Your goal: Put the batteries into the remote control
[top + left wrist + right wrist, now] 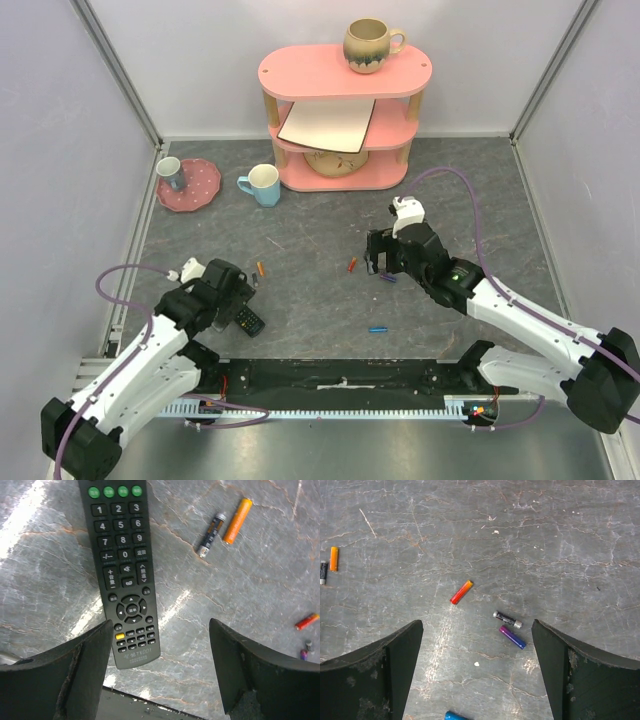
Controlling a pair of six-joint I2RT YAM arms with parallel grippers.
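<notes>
From above, the left gripper [238,292] hangs low over the near-left of the grey table [320,220], its jaws spread and empty. The remote control [248,320] pokes out just beneath it. The right gripper [378,263], likewise spread with nothing in it, sits mid-table close to the red-orange battery [351,265]. The blue battery [377,328] lies apart, nearer the arm bases. A pink shelf [340,70] at the back plays no part.

The left wrist view shows the remote control [125,570] flat on the table, buttons up, its lower end lying between the wide-apart fingers [95,650] and closer to the left one. The arm looks lined up to grasp it. The battery bay is likely on the hidden underside, so a turn-over seems needed first. An orange battery [237,521] and a black battery [211,535] rest side by side to the right of the remote.

In the right wrist view, the red-orange battery [461,592] lies just ahead of the open jaws, untouched. A second black battery [507,620] and a purple battery [512,637] lie between the jaws, almost touching each other. The blue battery [456,715] peeks in at the bottom edge. The gripper appears poised to pick one cell, and the tight pair could be nudged by accident
</notes>
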